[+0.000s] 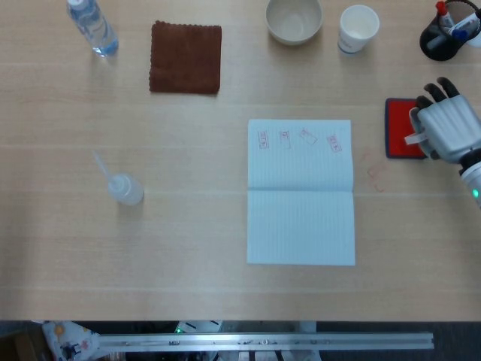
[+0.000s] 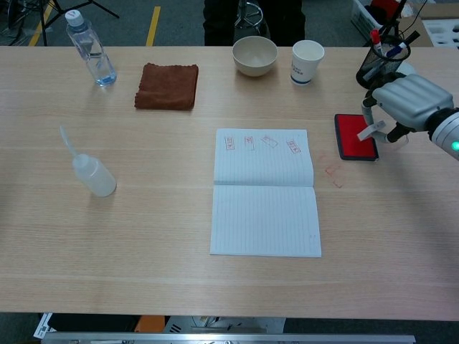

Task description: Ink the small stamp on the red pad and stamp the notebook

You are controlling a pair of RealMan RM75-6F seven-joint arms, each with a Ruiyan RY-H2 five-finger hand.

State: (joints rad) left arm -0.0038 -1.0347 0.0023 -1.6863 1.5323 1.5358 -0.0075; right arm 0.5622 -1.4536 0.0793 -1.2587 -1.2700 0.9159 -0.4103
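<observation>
Small white stamp [image 2: 372,131] sits pinched in the fingers of the right hand [image 1: 447,129], at the right edge of the flat red ink pad [image 1: 402,128]. Open white lined notebook [image 1: 301,192] lies to the left of it, long axis toward the robot. Left hand is not in view.

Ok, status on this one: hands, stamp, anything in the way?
Right hand over the red pad, holding a small white stamp. Left hand not in view. Notebook open, four prints on top page, nothing blocking it.
</observation>
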